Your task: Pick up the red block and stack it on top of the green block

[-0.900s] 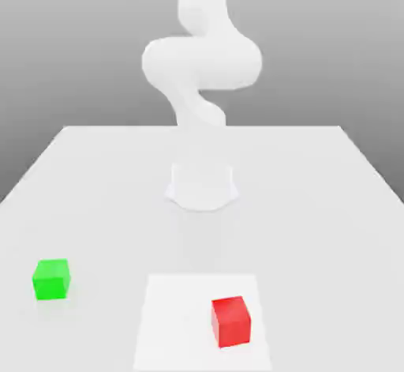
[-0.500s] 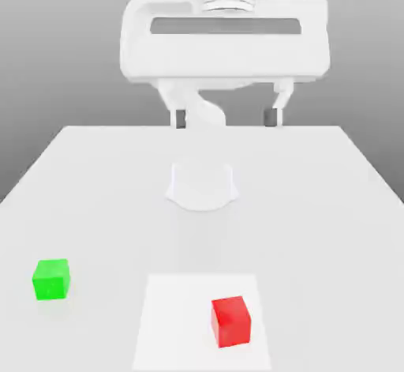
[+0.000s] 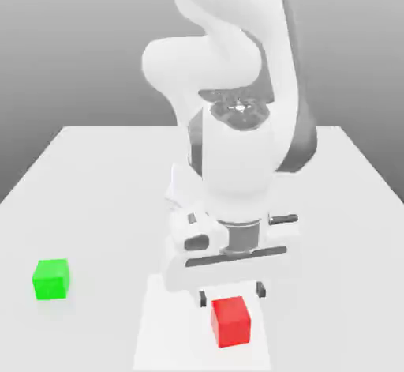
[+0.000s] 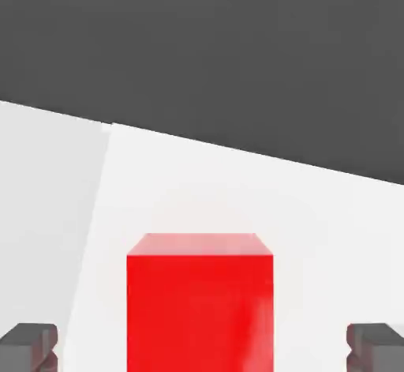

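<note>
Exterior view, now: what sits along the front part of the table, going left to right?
Green block → red block, which stands on the white square.

Arm: my white Panda arm reaches down from the top of the exterior view, bent at its joints above the table, its lower section nearly vertical.
Wrist: I have the wrist beneath that section, dark bands showing against the white casing.
Hand: the broad white hand body spans crosswise below the wrist, slightly tilted, its end toward the exterior view's right riding a little higher.
Gripper: my two-finger gripper points downward, open, its dark fingertips well apart, one at each side of the hand view.
</note>
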Controlling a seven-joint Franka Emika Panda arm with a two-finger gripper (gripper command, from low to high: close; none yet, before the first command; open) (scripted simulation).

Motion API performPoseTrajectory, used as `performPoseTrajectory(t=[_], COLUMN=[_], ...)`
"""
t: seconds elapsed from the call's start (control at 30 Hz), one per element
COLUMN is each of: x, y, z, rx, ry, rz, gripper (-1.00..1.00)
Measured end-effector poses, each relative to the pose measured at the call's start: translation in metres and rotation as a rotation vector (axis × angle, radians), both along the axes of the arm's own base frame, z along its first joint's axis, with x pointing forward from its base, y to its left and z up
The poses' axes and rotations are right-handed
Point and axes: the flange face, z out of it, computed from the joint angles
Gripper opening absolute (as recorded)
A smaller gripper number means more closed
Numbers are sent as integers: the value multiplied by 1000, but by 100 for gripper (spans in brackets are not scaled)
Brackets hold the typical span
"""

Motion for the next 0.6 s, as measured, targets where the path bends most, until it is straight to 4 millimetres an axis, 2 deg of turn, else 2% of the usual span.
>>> performPoseTrajectory(t=[0.03, 0.27, 0.43, 0.47, 0.5, 0.6], x=[-1, -1, -1, -1, 0, -4], y=[0, 0, 0, -7, -24, -85], z=[-10, -12, 38, 45, 49, 58], rx=[0, 0, 0, -2, -6, -15], ry=[0, 1, 1, 1, 0, -1], rz=[0, 0, 0, -16, -52, -189], gripper=[-100, -100, -100, -100, -100, -100])
